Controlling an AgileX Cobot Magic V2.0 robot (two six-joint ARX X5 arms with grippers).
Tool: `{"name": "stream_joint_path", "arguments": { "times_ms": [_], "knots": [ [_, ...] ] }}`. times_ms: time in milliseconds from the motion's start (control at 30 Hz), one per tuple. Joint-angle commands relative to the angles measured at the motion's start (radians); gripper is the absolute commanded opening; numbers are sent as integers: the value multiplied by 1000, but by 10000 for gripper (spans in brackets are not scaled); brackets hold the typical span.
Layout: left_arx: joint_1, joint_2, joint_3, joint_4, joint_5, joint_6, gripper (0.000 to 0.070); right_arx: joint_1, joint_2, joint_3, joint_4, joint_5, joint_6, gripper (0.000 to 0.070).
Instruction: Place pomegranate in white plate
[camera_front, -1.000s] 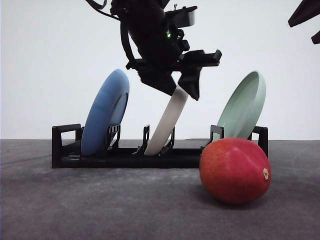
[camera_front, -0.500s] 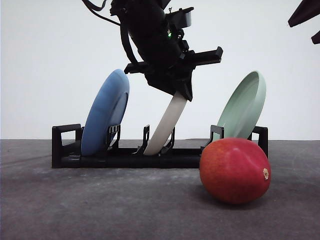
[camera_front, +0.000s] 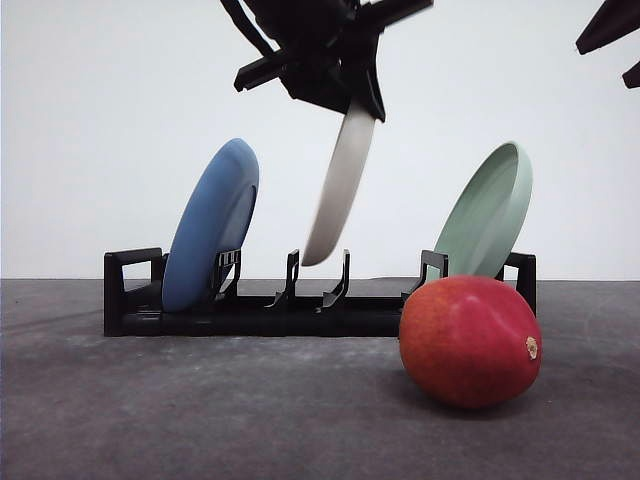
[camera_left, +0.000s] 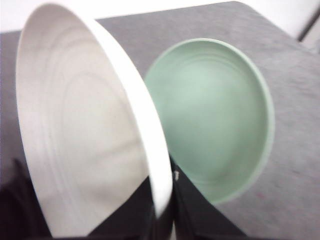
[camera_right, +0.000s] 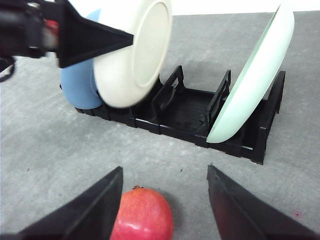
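The pomegranate (camera_front: 470, 342), a smooth red fruit, rests on the grey table in front of the rack's right end. My left gripper (camera_front: 355, 95) is shut on the top rim of the white plate (camera_front: 338, 190), which hangs on edge just above the rack's middle slot. In the left wrist view the white plate's (camera_left: 85, 125) rim is clamped between the fingers (camera_left: 155, 222). My right gripper (camera_right: 164, 170) is open, hovering above and just short of the pomegranate (camera_right: 142, 215). From there the white plate (camera_right: 135, 55) is seen lifted clear.
A black dish rack (camera_front: 250, 315) stands across the table. A blue plate (camera_front: 212, 225) leans in its left slot and a pale green plate (camera_front: 488, 212) in its right slot. Part of the right arm (camera_front: 610, 30) shows high at the right.
My left gripper has risen and lifted the white plate out of the rack's middle slot. The pomegranate and the right arm have stayed still.
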Motion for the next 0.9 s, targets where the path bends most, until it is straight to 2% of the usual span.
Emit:
{"name": "stream_joint_path", "arguments": {
  "times_ms": [0,200,300,400,600,700,867],
  "knots": [
    [-8,-22,23,8,41,-41,10,5,3,16,9,-3,-11,337],
    [-15,-102,22,-72,129,-110,10,5,3,16,9,-3,-11,337],
    [-18,-158,-9,-69,160,-146,10,5,3,16,9,-3,-11,337],
    [-29,-248,-103,2,160,-173,10,5,3,16,8,-3,-11,337],
    [-42,-493,-413,247,160,-251,10,5,3,16,3,-3,-11,337],
    [-55,-609,-564,361,159,-263,10,5,3,16,3,-2,-11,337],
    [-68,-743,-753,480,159,-254,10,5,3,16,3,-3,-9,337]
  ]
}}
